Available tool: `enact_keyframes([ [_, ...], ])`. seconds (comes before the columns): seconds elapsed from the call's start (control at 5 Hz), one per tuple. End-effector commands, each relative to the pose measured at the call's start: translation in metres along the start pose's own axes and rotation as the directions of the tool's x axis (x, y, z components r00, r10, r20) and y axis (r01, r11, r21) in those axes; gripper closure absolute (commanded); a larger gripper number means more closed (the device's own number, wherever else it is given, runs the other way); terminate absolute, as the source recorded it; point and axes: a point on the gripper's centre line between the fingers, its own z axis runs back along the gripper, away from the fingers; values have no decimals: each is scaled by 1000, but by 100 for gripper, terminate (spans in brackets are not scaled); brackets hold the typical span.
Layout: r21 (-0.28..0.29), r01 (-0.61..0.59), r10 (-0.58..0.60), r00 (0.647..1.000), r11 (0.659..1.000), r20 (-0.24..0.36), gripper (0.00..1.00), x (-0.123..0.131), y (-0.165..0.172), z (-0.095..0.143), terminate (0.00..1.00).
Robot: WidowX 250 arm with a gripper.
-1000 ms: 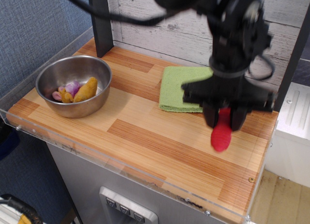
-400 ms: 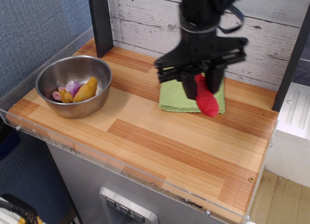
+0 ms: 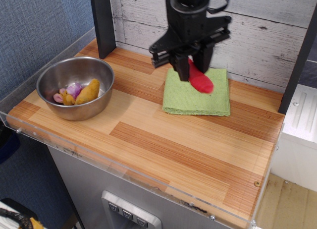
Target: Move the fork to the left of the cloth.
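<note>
Red ribbed plastic fork (image 3: 199, 79) sticks out below the black gripper (image 3: 192, 65), tilted down to the right; its upper end is hidden between the jaws. Gripper is closed on it, holding it in the air over the back part of the light green woven square cloth (image 3: 197, 92). Cloth lies flat on the striped wood-laminate tabletop (image 3: 163, 149). Well left: round steel bowl (image 3: 75, 86) with small yellow and purple items inside.
</note>
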Motion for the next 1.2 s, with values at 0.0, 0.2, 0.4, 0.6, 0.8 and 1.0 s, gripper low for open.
enact_keyframes([
  [0.0, -1, -152, 152, 986, 988, 67, 100, 57, 9, -8, 0],
  [0.2, 14, -228, 226, 970, 973, 94, 100, 75, 25, -12, 0],
  [0.4, 33, -297, 292, 950, 954, 111, 100, 85, 38, -14, 0],
  [0.6, 53, -339, 331, 936, 939, 118, 100, 93, 47, -21, 0],
  [0.8, 79, -356, 346, 930, 931, 122, 100, 98, 48, -32, 0],
  [1.0, 97, -372, 361, 925, 923, 120, 100, 101, 47, -45, 0],
])
